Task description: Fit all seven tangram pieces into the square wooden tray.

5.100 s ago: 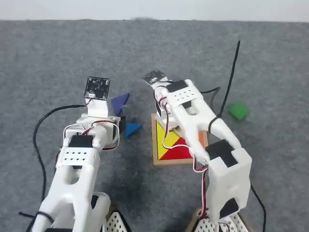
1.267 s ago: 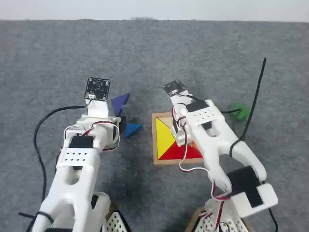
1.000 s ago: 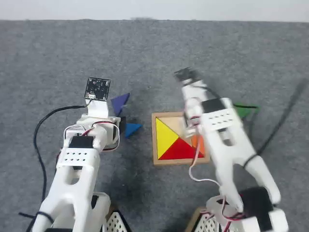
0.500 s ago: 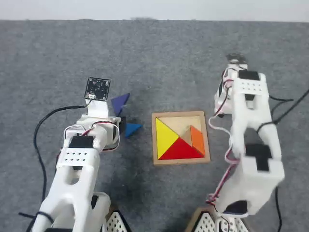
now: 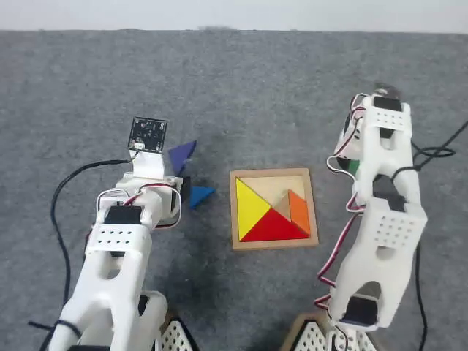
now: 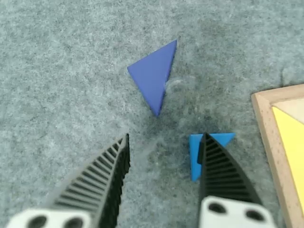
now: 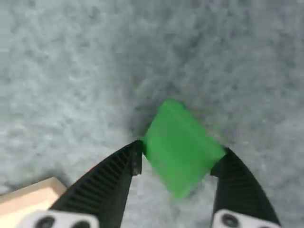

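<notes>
The square wooden tray (image 5: 274, 174) holds a yellow triangle (image 5: 251, 206), a red triangle (image 5: 275, 229) and an orange piece (image 5: 298, 210). A dark blue triangle (image 5: 181, 153) and a light blue triangle (image 5: 199, 194) lie on the carpet left of the tray. My left gripper (image 6: 165, 140) is open just short of the dark blue triangle (image 6: 154, 76), with one finger partly covering the light blue triangle (image 6: 216, 140). My right gripper (image 7: 179, 154) is open, low over the carpet to the right of the tray, its fingers on either side of a green square (image 7: 183, 145).
Grey carpet covers the table. The tray's edge (image 6: 266, 123) lies close beside the left gripper, and its corner (image 7: 28, 194) lies near the right gripper. The right arm's cable (image 5: 439, 152) trails off to the right.
The right arm swung from over the tray out to the right and came down over the green square, leaving the orange piece in the tray. The left arm stayed still.
</notes>
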Motion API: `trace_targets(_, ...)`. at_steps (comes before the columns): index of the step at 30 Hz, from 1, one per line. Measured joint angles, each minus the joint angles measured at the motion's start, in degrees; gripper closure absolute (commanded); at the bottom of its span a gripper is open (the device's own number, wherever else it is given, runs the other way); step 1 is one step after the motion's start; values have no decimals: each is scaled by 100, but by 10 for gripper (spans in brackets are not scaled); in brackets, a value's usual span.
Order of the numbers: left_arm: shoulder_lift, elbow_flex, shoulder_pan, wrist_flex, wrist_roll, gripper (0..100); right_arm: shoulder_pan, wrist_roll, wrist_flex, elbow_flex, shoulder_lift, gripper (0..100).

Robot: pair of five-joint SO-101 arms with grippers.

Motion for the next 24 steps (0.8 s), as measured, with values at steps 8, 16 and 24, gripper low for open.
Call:
trace_targets(8,0,0,0,0,0,776,62,0,114,-193,79,855)
trace_targets(16,0,0,0,0,0,776,18,35,422,-299,88,707)
trace_targets(24,0,0,0,0,0,776,527,255,1389,-1310,97,692)
